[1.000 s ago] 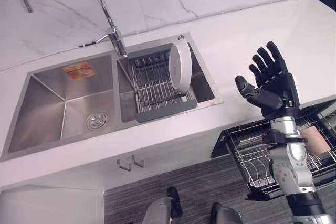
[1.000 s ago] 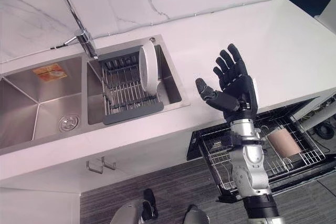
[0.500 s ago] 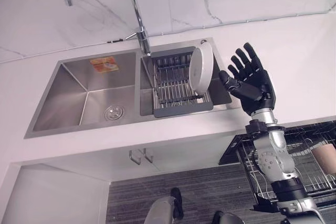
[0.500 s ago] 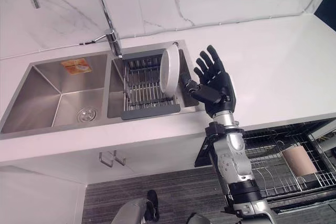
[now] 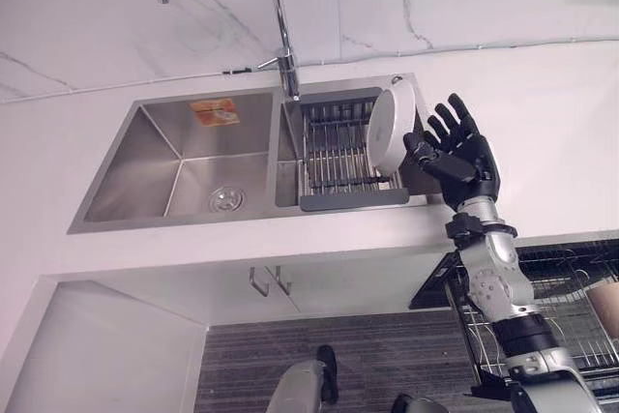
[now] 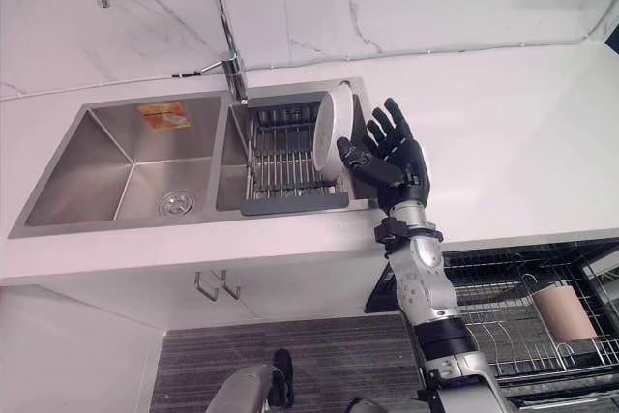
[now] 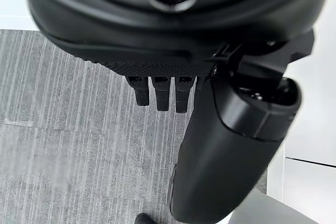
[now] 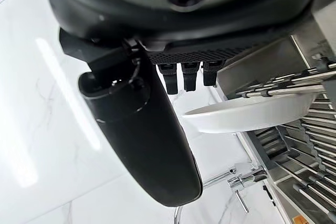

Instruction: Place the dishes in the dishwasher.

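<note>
Right hand (image 6: 392, 154): fingers spread, empty, right of frame centre, just beside plate (image 6: 335, 131).
Plate: upright in rack (image 6: 290, 163); likely rigid, slick, breakable.
Grip: pinch exposed top rim.

Head eyes overlook sink (image 5: 184, 162); wrists look close.

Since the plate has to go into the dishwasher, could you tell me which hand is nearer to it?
The right hand is nearer: open, just beside the plate standing in the sink rack. The left hand hangs over the floor, away from the plate.
</note>
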Available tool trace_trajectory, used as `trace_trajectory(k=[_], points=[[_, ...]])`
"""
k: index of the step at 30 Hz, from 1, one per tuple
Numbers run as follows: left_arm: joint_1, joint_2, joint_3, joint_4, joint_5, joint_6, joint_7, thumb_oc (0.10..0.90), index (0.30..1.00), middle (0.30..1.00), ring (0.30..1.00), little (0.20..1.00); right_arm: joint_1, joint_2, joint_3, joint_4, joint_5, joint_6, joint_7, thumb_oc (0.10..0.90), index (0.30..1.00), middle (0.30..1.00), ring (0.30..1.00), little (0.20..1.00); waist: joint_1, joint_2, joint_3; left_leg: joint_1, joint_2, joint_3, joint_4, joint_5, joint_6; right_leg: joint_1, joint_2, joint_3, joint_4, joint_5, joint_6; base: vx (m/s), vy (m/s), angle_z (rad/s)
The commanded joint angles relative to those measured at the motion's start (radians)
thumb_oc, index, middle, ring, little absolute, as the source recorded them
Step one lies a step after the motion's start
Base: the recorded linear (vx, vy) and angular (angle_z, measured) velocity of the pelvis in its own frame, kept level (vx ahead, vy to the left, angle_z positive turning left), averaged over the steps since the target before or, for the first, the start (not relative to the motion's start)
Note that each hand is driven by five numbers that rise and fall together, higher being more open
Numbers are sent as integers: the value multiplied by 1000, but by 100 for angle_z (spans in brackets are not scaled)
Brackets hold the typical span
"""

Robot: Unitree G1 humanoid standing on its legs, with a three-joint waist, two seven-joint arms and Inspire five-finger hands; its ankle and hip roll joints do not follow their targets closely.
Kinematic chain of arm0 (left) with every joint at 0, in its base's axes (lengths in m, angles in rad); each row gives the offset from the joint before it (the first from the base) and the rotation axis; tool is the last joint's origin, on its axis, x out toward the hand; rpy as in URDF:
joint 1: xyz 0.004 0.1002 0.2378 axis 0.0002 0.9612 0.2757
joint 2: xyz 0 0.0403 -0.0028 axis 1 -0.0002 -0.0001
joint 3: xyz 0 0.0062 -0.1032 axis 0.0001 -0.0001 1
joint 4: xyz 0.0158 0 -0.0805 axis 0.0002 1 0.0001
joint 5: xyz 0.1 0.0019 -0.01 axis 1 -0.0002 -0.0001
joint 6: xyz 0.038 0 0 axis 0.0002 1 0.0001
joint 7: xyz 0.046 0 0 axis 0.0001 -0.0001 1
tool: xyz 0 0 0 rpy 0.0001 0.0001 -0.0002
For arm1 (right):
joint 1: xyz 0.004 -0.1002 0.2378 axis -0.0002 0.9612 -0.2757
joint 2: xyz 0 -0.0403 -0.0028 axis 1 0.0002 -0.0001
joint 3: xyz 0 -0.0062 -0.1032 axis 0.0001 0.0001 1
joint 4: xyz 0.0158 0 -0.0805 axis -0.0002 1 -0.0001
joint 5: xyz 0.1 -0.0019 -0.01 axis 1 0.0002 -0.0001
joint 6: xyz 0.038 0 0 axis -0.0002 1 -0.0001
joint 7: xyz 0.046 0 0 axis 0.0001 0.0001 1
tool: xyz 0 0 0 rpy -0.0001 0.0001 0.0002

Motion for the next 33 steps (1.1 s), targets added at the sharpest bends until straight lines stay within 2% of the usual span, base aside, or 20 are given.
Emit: trace_trajectory(k=[1, 5, 10, 33], points=[[27, 32, -60, -29, 32, 26, 2, 800, 900, 900, 900, 900, -149, -29, -37, -27, 14, -81, -9, 800, 900, 900, 900, 900, 21, -9, -27, -60, 32, -43, -28, -4, -92, 102, 9, -17, -104, -8, 15, 41, -25, 5], [47, 35, -72, -10, 48, -26, 1, 800, 900, 900, 900, 900, -154, -56, -55, 43, 53, -102, 16, 800, 900, 900, 900, 900, 39, -10, -27, -71, 28, -52, -28, 0, -94, 106, 11, -26, -104, -12, 12, 33, -28, 11], [46, 33, -84, -8, 54, -41, 5, 800, 900, 900, 900, 900, -170, -59, -60, 90, 76, -100, 26, 800, 900, 900, 900, 900, 50, -6, -22, -77, 23, -62, -28, 3, -98, 111, 11, -33, -104, -15, 10, 45, -20, 7], [48, 37, -90, -10, 62, -41, -3, 800, 900, 900, 900, 900, -224, -66, -66, 175, 78, -71, 35, 800, 900, 900, 900, 900, 75, 13, -4, -84, 8, -83, -28, 8, -99, 137, 4, -48, -104, -21, 8, 35, -3, 5]])
